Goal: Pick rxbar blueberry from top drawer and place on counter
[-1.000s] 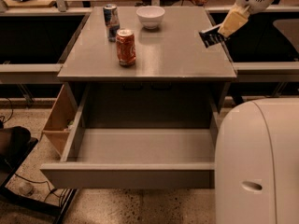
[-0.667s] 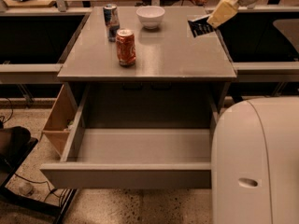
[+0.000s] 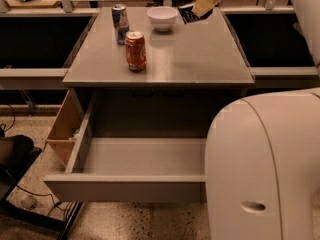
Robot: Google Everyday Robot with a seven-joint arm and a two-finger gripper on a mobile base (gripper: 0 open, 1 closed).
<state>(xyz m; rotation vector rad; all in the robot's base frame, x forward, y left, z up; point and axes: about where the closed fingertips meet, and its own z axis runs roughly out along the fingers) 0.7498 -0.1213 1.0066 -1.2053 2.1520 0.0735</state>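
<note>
My gripper [image 3: 199, 10] is at the top of the camera view, above the right part of the counter [image 3: 200, 59]. Its tan fingers [image 3: 204, 5] are shut on the rxbar blueberry [image 3: 189, 14], a dark flat bar with white markings, held tilted high above the counter, right of the white bowl. The top drawer [image 3: 130, 184] is pulled open below the counter, and the part of its inside that shows is bare. Its right end is hidden behind my white body.
An orange soda can [image 3: 135, 50] and a blue-and-silver can [image 3: 119, 23] stand on the counter's left half. A white bowl [image 3: 162, 18] sits at the back. A tan wooden compartment [image 3: 62, 129] hangs left of the drawer. My white body [image 3: 265, 169] fills the lower right. Grey ledges flank the cabinet.
My gripper has carried the bar from above the counter's right edge leftward and farther back, to high above the counter's right half.
</note>
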